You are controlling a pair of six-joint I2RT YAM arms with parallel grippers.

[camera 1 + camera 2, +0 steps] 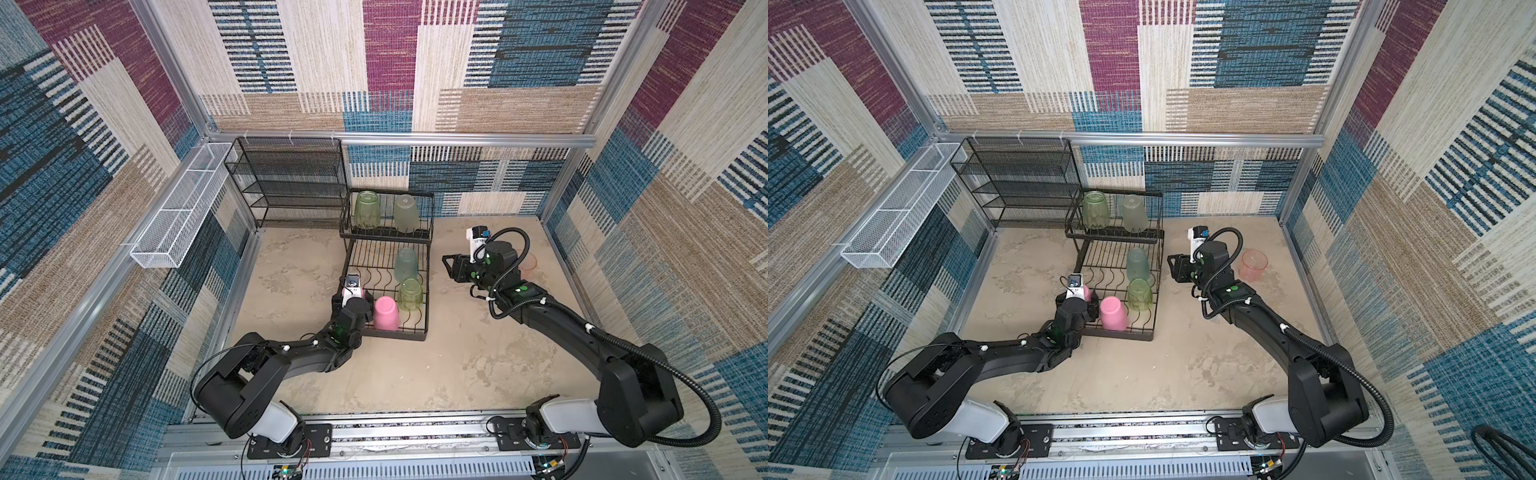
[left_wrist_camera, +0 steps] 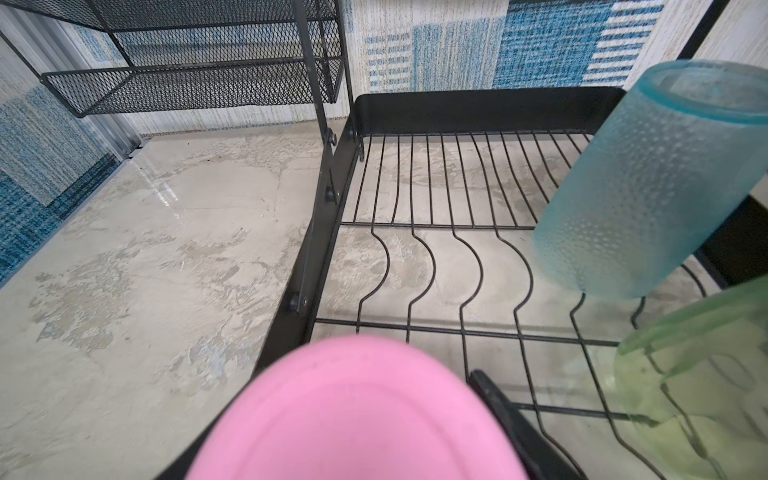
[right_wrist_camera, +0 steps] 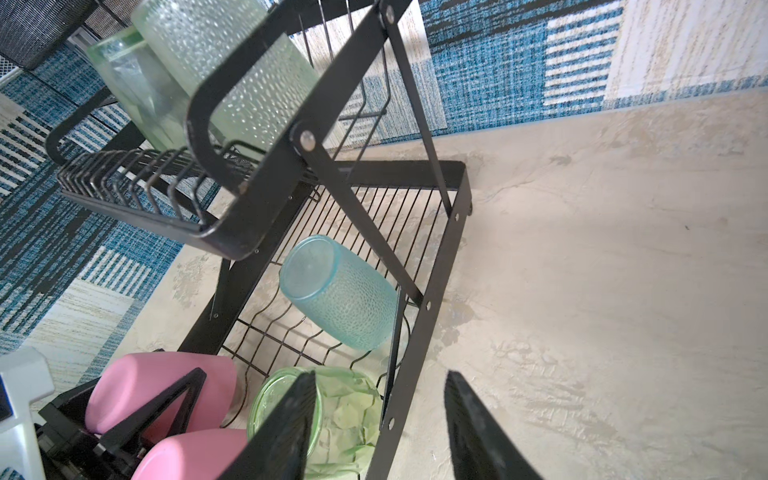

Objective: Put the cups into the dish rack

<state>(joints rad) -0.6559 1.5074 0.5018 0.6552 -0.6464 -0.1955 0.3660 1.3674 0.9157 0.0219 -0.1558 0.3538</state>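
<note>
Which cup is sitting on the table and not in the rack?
The see-through pink cup, standing alone on the table beside the right arm. Every other cup is in or at the dish rack.

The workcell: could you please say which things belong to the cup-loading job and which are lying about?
Job: dish rack; upper ribbed cup; frosted green cup; teal cup; lower ribbed cup; racked pink cup; held pink cup; clear pink cup.
Lying about: black mesh shelves; white mesh basket.
</note>
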